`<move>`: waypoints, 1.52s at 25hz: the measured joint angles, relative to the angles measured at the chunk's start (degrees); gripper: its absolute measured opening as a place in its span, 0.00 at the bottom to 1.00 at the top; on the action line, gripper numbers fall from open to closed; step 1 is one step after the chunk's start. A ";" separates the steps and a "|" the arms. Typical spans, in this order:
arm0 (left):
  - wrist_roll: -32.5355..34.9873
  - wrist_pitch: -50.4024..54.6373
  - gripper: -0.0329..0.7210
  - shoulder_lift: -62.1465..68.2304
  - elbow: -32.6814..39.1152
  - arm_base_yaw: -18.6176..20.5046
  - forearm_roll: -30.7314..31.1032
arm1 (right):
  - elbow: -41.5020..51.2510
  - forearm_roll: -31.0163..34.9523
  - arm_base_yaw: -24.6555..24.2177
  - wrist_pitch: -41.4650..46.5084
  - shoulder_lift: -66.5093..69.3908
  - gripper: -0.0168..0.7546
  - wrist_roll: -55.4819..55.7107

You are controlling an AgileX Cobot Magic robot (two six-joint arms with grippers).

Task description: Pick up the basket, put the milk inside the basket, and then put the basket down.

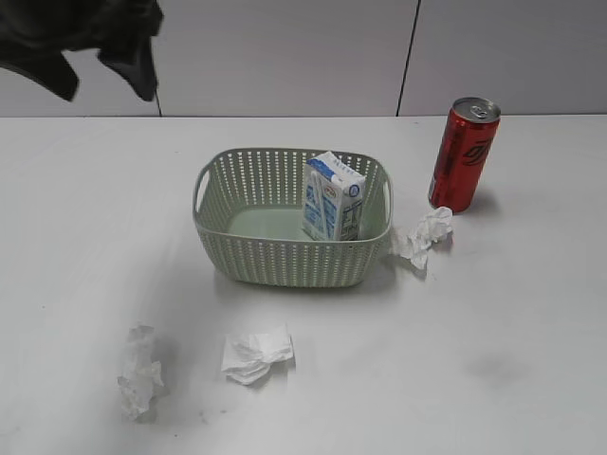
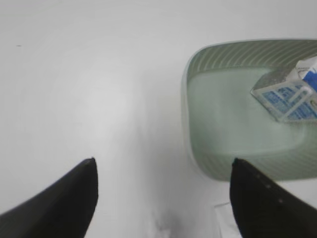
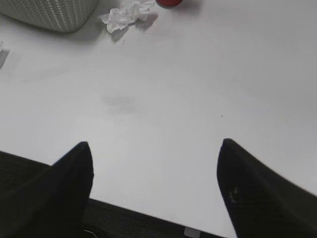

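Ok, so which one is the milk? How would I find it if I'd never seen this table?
Look at the middle of the white table for the big pale green basket with little holes in its sides. The milk stands inside it, at the right end. It is a small white and blue carton with a flat top, not round and red like the can outside the basket.

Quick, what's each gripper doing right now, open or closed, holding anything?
Left gripper: open, holding nothing, above the table beside the basket.
Right gripper: open, holding nothing, over bare table.
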 joint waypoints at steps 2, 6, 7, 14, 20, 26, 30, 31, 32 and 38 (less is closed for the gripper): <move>1.01 3.08 0.83 -3.88 0.07 0.00 1.90 | 0.00 0.00 0.00 0.00 0.00 0.78 0.00; 2.47 4.11 0.82 -11.60 1.39 0.00 3.65 | 0.00 0.00 0.00 0.00 0.00 0.78 0.00; 2.62 4.19 0.82 -13.54 2.25 -0.02 3.71 | 0.00 0.00 0.00 0.00 0.00 0.78 0.00; 4.48 4.38 0.82 -31.03 17.60 -0.07 3.86 | 0.00 0.05 0.00 0.00 0.00 0.78 0.00; 6.47 4.58 0.83 -50.02 35.68 -0.07 4.37 | 0.00 0.05 0.00 0.00 0.00 0.80 -0.05; 10.46 4.92 0.85 -69.33 48.29 -0.07 4.47 | 0.00 1.76 0.00 0.00 0.00 0.80 -1.98; 12.62 5.03 0.85 -77.69 52.34 -0.07 4.47 | 0.00 1.82 0.00 0.00 0.00 0.80 -2.09; 12.99 5.03 0.85 -78.75 53.19 -0.07 4.42 | 0.00 1.82 0.00 0.00 0.00 0.80 -2.16; 13.43 5.03 0.85 -79.59 54.01 -0.07 4.42 | 0.00 1.88 0.00 0.00 0.00 0.80 -2.16; 16.16 0.39 0.85 -80.36 58.72 -0.07 4.40 | 0.00 1.99 0.00 0.00 0.00 0.80 -2.26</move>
